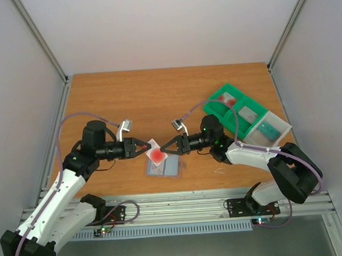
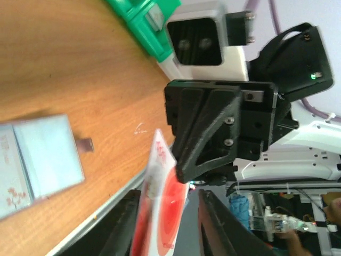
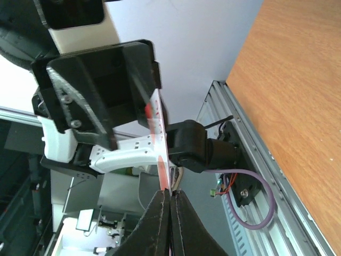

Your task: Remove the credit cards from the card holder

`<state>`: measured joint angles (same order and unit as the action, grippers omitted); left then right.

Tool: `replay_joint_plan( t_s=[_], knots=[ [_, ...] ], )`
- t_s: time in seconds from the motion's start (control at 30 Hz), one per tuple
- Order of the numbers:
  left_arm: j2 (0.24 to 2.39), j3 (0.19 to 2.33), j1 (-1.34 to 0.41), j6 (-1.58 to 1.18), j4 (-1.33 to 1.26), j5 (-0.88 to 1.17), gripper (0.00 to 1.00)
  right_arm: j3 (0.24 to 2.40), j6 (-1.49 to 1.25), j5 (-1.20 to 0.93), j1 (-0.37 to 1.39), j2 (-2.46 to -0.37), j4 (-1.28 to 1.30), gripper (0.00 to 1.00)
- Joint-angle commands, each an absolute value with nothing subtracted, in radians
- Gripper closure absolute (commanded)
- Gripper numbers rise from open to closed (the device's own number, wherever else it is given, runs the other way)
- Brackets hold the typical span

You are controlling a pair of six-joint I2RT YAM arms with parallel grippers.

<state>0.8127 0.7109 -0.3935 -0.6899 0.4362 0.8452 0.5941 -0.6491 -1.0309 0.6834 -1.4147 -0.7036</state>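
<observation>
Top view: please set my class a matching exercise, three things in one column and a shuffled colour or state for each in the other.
Things:
1 red card
2 holder
3 tray

States:
A lying open
B green
C pinched by the right pincer

Pairs: 1-C; 2-A; 3-B

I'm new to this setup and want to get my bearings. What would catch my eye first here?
The two arms meet nose to nose over the middle of the table, both at a red card: the right gripper pinches it, and it sits between the fingers of the left gripper. Just beneath lies the open wallet, grey-blue side up. At the far right sits a green tray, some compartments filled.
</observation>
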Motion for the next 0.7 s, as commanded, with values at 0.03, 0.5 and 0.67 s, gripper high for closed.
replay_joint_plan(
  t_s=[0.03, 0.5, 0.67],
  knots=[
    [0.838, 0.724, -0.391, -0.625, 0.449, 0.912, 0.83, 0.638, -0.598, -1.039, 0.68, -1.39, -0.643, 0.99],
    [0.799, 0.632, -0.391, -0.833, 0.198, 0.808, 1.0, 0.6, -0.703, -0.865, 0.681, -1.344, -0.621, 0.63],
    [0.747, 0.602, -0.391, -0.913, 0.114, 0.687, 1.0, 0.582, -0.836, -0.83, 0.681, -1.384, -0.801, 0.59]
  ],
)
